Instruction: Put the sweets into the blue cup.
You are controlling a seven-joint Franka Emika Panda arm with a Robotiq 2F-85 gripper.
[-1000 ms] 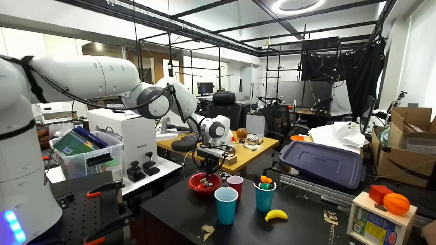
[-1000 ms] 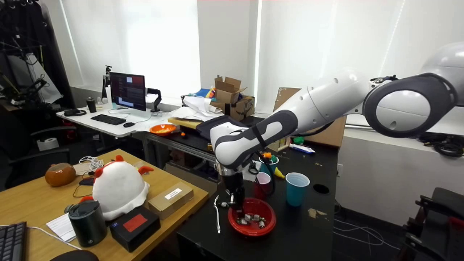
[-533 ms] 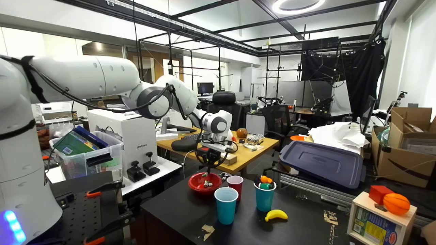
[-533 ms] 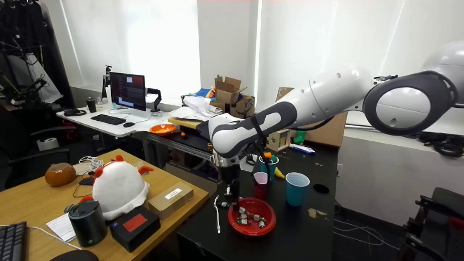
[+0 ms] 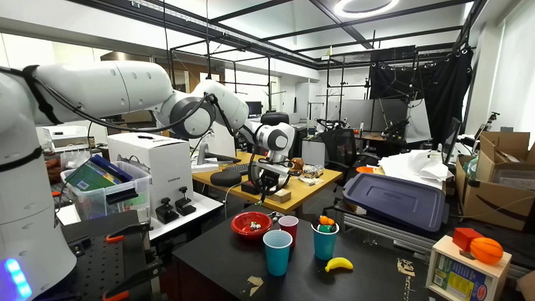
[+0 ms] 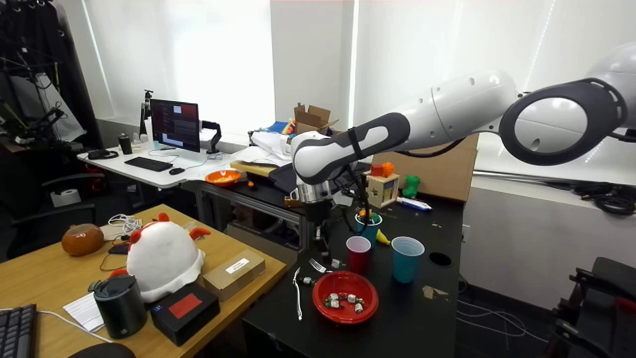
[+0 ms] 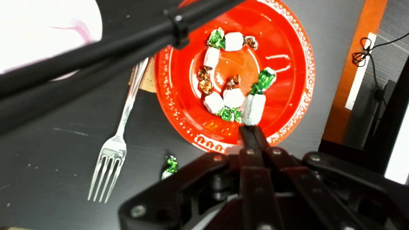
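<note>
Pinched at the tips of my gripper (image 7: 252, 128) is one sweet (image 7: 254, 108), with a white body and a green twisted end. The gripper hangs in the air above the table, higher than the red bowl (image 5: 240, 235). In that bowl lie several more sweets (image 7: 234, 41) in white, green and brown wrappers. Another sweet (image 7: 171, 165) rests on the table beside the bowl, partly covered by the gripper in the wrist view. An upright blue cup (image 5: 278, 255) has no contents visible. A second blue cup (image 5: 325, 242) holds small toys.
A red cup (image 5: 291, 228) stands between the bowl and the blue cups. A yellow banana (image 5: 339, 264) lies near the toy-filled cup. A fork (image 7: 113, 147) and a white cable (image 6: 298, 298) are on the black table. A wooden box (image 5: 468, 271) carries toys.
My gripper has risen out of the red bowl, shut throughout, lifting one sweet with it. It has also shifted a little sideways, uncovering the fork.
</note>
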